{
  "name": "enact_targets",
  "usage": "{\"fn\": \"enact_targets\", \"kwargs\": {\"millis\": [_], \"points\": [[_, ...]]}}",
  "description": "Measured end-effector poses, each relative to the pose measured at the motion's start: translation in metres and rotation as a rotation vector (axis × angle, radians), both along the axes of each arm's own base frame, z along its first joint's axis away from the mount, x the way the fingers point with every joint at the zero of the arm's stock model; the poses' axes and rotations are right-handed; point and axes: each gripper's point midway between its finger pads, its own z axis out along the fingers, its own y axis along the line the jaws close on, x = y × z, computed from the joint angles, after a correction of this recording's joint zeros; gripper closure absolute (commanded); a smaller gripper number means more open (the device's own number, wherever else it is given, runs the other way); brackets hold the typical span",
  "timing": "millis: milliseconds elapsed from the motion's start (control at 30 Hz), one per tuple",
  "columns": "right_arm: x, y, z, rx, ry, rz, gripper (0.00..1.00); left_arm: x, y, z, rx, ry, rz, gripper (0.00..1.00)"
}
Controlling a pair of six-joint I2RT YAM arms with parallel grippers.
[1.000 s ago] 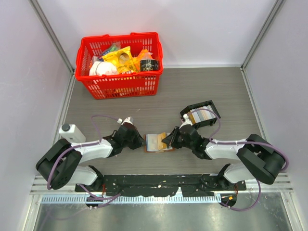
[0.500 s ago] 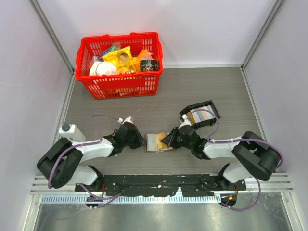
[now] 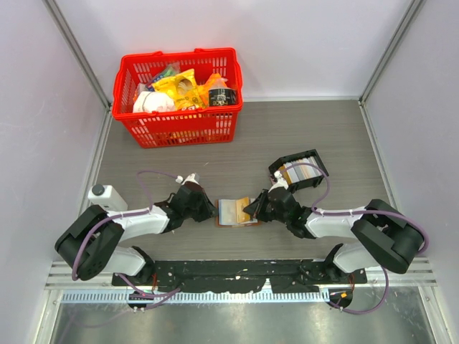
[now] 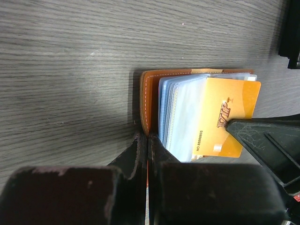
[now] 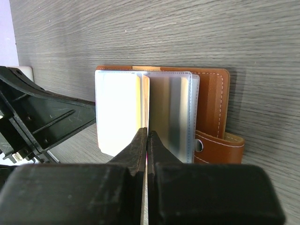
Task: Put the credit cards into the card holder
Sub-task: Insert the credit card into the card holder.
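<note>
Card holder (image 3: 235, 213) open mid-table between both arms, with a gold card (image 4: 225, 123) going into its sleeves.

Left gripper (image 3: 209, 212) has its jaws pressed together on the holder's left edge, pinning the brown leather cover flat. Right gripper (image 3: 249, 211) is also closed, pinching what looks like the gold card's edge, though its wrist view is too tight to be sure. Compared with a half-second ago, the right gripper has eased back slightly rightward after nudging in toward the holder, and the holder itself hasn't shifted. My read: the card is partly seated in the clear plastic sleeves (image 5: 171, 115) but still sticks out, so another push is needed. More cards wait in the black tray (image 3: 299, 172) behind the right arm.
</note>
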Motion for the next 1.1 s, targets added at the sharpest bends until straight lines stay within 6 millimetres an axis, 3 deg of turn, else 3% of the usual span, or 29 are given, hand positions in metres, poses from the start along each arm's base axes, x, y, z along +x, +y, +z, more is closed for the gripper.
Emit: {"fn": "enact_targets", "kwargs": {"millis": [300,600,867,1100], "points": [[0.001,0.003,0.0,0.011,-0.006,0.007,0.99,0.0,0.0,0.0,-0.001,0.0,0.0,1.0],[0.001,-0.003,0.014,0.01,-0.035,-0.003,0.99,0.0,-0.001,0.0,-0.002,-0.001,-0.001,1.0],[-0.001,-0.001,0.001,-0.009,-0.009,0.011,0.99,0.001,-0.002,0.0,-0.006,-0.002,-0.003,1.0],[0.001,0.002,0.005,0.009,-0.018,0.014,0.99,0.001,-0.002,0.0,-0.006,-0.002,-0.003,1.0]]}}
